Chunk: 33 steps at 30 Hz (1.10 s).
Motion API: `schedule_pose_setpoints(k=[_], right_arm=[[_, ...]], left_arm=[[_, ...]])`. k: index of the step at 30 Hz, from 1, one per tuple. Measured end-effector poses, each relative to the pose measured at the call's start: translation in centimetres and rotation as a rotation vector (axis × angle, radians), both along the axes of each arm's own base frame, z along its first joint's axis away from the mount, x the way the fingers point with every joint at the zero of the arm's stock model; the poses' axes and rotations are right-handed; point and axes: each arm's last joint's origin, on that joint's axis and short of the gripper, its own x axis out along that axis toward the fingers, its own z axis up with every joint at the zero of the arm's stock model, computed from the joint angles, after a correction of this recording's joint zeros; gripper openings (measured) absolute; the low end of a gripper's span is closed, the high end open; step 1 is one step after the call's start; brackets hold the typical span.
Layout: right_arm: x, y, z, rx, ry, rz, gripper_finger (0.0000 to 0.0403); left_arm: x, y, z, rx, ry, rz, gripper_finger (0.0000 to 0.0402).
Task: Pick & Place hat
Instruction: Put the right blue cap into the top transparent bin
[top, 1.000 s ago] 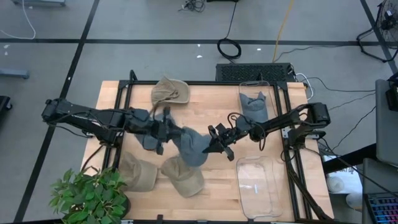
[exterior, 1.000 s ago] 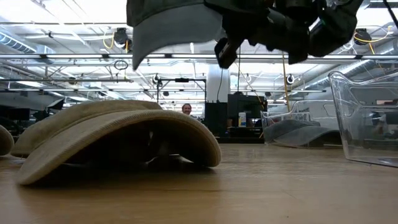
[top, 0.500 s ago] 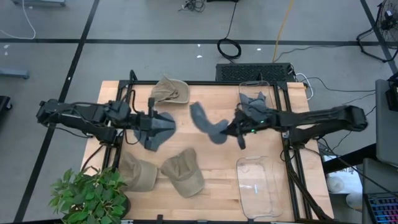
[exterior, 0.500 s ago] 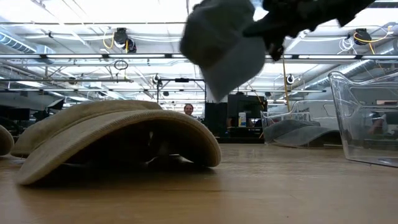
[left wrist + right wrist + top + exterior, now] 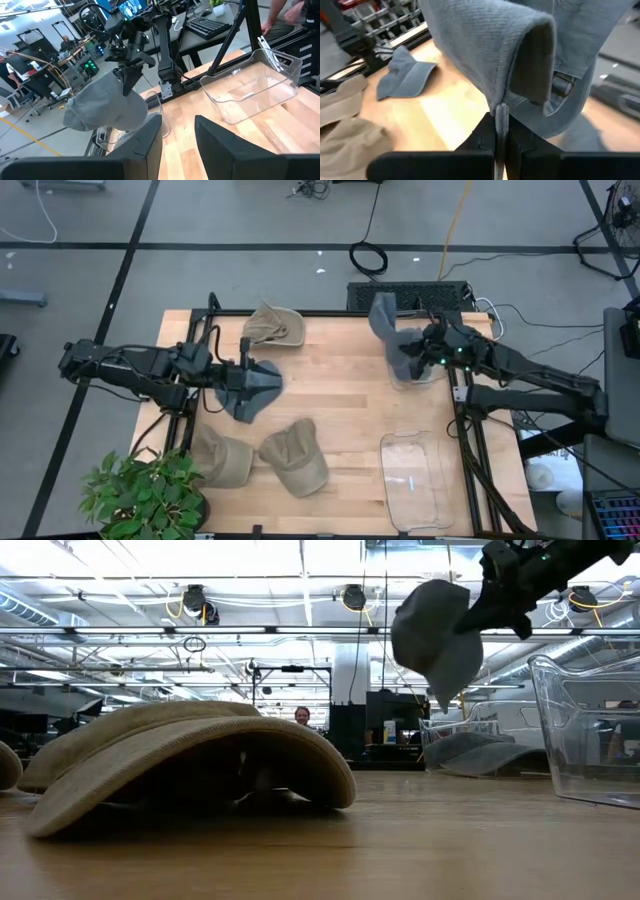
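Taking the wooden table as my landmark and starting at its left: a potted plant stands at the near left corner. Two tan caps lie on the near half, one right beside the plant and the other just to its right, nearer the middle. In the low view this second tan cap fills the foreground, resting on its brim edge.

My left pincer waits over the left half of the table, directly above a grey cap that lies flat on the wood. In my left wrist view its two dark fingers stand spread apart with nothing between them.

A third tan cap sits at the far edge, left of centre.

Further right, my right pincer hangs above the far right corner, pressed together on the fabric of the grey hat, which dangles clear of the table. The hat hangs over the far clear bin, which already holds another grey hat. In the right wrist view the fingers pinch a fold of the hat tightly.

A second clear bin stands on the near right part of the table.

I can read no brand, label or writing on any of these things.
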Motion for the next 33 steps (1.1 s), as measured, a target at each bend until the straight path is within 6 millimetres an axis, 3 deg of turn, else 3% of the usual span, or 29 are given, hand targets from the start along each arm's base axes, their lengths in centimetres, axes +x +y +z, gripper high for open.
schedule_pose_setpoints(k=[8, 17, 33], right_arm=[[-1.2, -1.0, -1.2, -0.050, 0.197, -0.092, 0.0000], [-1.1, -0.3, -1.6, 0.086, 0.175, 0.107, 0.0000], [-1.3, -0.2, -3.1, 0.160, 0.286, 0.095, 0.0000]], left_arm=[[0.0, 0.0, 0.0, -0.001, 0.000, 0.000, 0.0124], [0.0, 0.0, 0.0, 0.000, -0.001, 0.001, 0.0124], [0.0, 0.0, 0.0, 0.000, -0.001, 0.001, 0.0124]])
